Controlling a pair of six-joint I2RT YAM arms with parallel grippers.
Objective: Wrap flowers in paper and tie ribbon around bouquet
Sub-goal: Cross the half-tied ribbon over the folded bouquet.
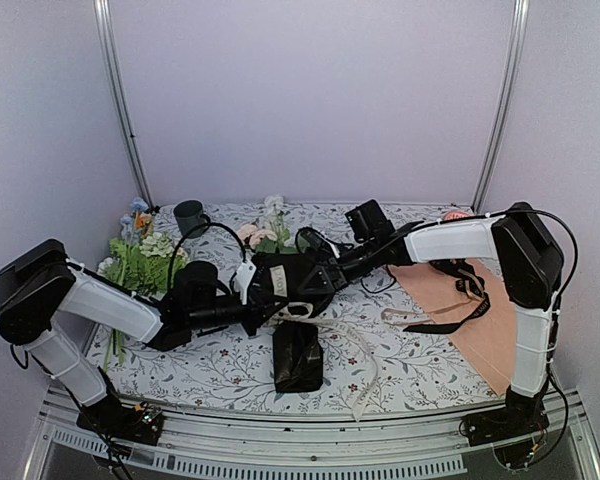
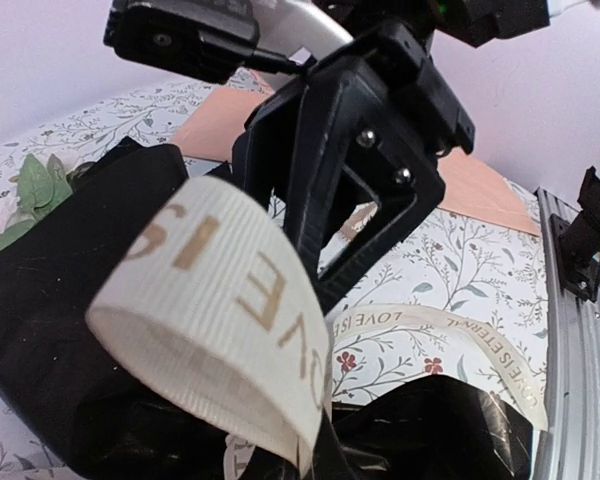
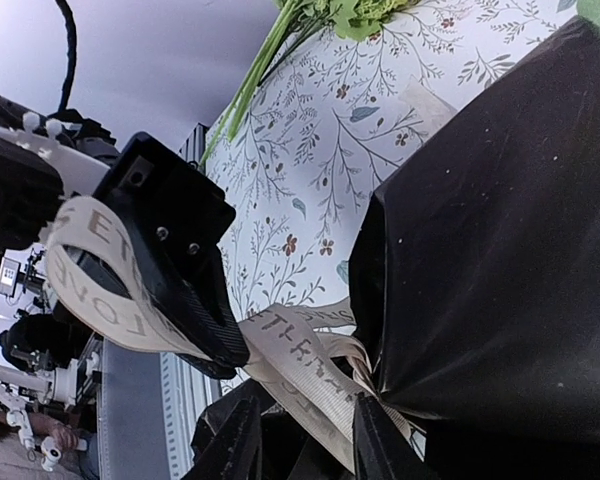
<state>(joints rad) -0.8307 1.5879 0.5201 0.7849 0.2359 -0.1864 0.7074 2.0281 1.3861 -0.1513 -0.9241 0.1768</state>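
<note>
Scene: two arms meet over the bouquet (image 1: pixel 298 352), which lies mid-table in its black paper (image 3: pixel 500 230) with the pink and white flowers (image 1: pixel 263 236) pointing away.
Left gripper (image 3: pixel 205 330): fingers together, clamped on a loop of the ribbon (image 2: pixel 220 300).
Right gripper (image 3: pixel 305 445): fingers apart, with the ribbon lying between them unpinched.
Doing it well: probably hold the loop taut and draw it snug at the wrap's waist without tugging the paper open.
Count: one bouquet, two cream ribbons, one peach sheet (image 1: pixel 485 330), one dark strap (image 1: pixel 470 290), one spare bunch (image 1: pixel 140 262).
</note>
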